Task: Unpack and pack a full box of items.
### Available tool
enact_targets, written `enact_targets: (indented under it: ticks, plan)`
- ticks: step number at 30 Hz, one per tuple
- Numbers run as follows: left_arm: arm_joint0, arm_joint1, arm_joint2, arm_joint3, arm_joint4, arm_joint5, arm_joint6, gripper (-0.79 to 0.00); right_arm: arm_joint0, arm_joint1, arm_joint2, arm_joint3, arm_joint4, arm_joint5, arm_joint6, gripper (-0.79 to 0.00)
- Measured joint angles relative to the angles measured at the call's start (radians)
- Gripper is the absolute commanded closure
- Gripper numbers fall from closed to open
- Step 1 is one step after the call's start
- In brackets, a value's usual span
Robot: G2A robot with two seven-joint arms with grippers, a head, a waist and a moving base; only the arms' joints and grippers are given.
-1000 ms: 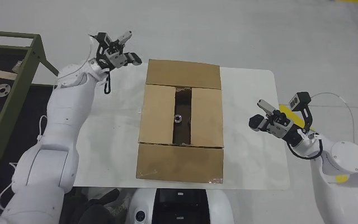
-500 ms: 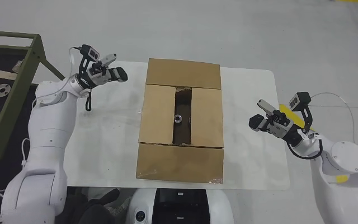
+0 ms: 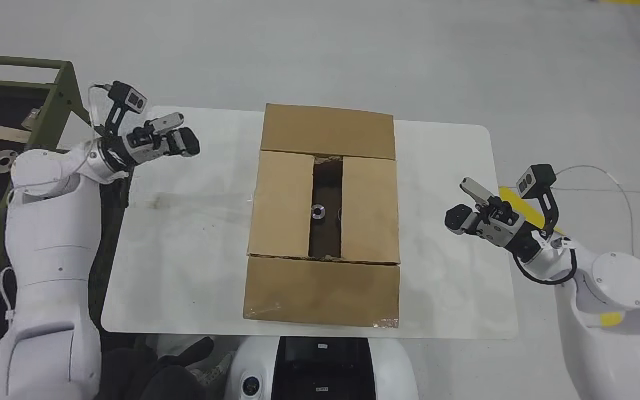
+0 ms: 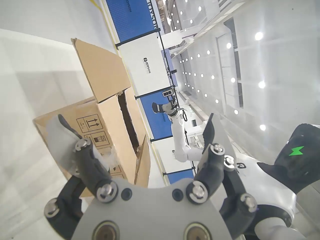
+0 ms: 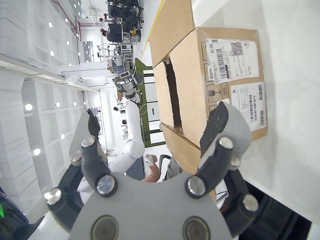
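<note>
Since the earlier frames, the left gripper (image 3: 172,141) has swung away from the far left corner of the box (image 3: 370,215) to the left edge of the table (image 3: 190,260); the right gripper (image 3: 458,203) has not shifted. Both grippers are spread wide and carry nothing, each well apart from the box.

Location: the box sits at the middle of the table.

Count: one box, four top flaps. The far flap (image 3: 328,130) and near flap (image 3: 322,290) are folded outward and lie flat. The two inner flaps (image 3: 280,215) lie almost level, leaving a narrow gap (image 3: 326,185) between them. One small ring-shaped metal part (image 3: 318,211) shows through the gap; further contents are hidden.

Handling: the corrugated board is probably light, stiff across each panel and prone to crease at the hinge line. Suggested grip point: the free edge of one of the inner flaps along the gap, one finger under and one over. Lift slowly, since the torn edges may snag. Weight of the filled box cannot be judged
</note>
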Motion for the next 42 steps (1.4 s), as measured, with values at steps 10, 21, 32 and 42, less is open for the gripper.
enact_targets:
  ticks: [10, 21, 32, 42]
  plan:
    - [-0.026, 0.041, -0.062, 0.007, 0.093, 0.047, -0.074, -0.785, 0.0, 0.0, 0.0, 0.0, 0.0, 0.0, 0.0, -0.785]
    - [-0.042, 0.058, -0.069, 0.022, 0.109, 0.054, -0.11, -0.785, 0.0, 0.0, 0.0, 0.0, 0.0, 0.0, 0.0, -0.785]
    - [-0.042, 0.058, -0.069, 0.022, 0.109, 0.054, -0.11, -0.785, 0.0, 0.0, 0.0, 0.0, 0.0, 0.0, 0.0, -0.785]
    - [-0.042, 0.058, -0.069, 0.022, 0.109, 0.054, -0.11, -0.785, 0.0, 0.0, 0.0, 0.0, 0.0, 0.0, 0.0, -0.785]
